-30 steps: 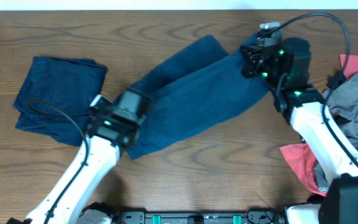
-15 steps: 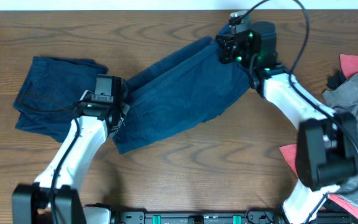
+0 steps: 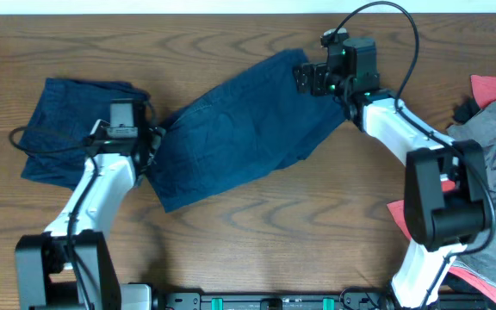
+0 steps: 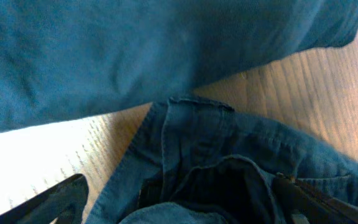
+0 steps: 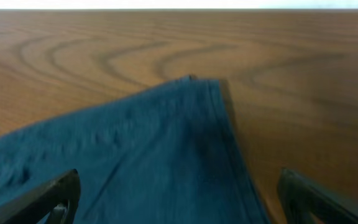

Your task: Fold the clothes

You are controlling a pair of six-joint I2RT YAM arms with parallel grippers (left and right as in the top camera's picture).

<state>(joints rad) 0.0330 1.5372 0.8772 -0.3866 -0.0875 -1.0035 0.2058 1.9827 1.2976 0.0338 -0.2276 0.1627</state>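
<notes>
Both left fingers [image 4: 48, 199] and right fingers [image 5: 42, 196] spread over navy shorts [image 3: 239, 138].

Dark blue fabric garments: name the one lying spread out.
The long dark blue garment, stretched diagonally across the middle; the other dark blue garment sits in a compact bundle at the left.

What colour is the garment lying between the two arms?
The garment is plain dark navy blue; the overhead view shows it best.
</notes>
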